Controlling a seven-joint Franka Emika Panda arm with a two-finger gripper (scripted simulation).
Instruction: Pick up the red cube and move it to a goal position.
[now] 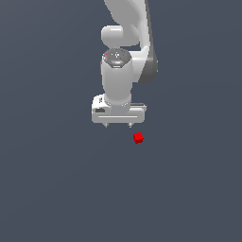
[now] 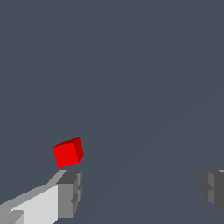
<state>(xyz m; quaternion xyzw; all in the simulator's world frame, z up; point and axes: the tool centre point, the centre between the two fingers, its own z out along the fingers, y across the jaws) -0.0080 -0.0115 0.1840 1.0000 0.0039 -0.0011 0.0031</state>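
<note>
Gripper (image 1: 118, 125): jaws spread wide, holding nothing.
Cube (image 1: 138, 138): lower right of gripper, outside the fingers (image 2: 70, 192).

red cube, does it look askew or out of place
Slightly: the red cube sits rotated relative to the open claw and lies outside its fingers, toward the exterior view's right. Nothing looks damaged.

One red cube (image 1: 138, 138); one pincer (image 1: 118, 125); one arm (image 1: 127, 42).

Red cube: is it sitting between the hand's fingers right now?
No. In the wrist view the red cube lies outside the open hand, just beyond one finger, with the gap between the fingers empty.
</note>
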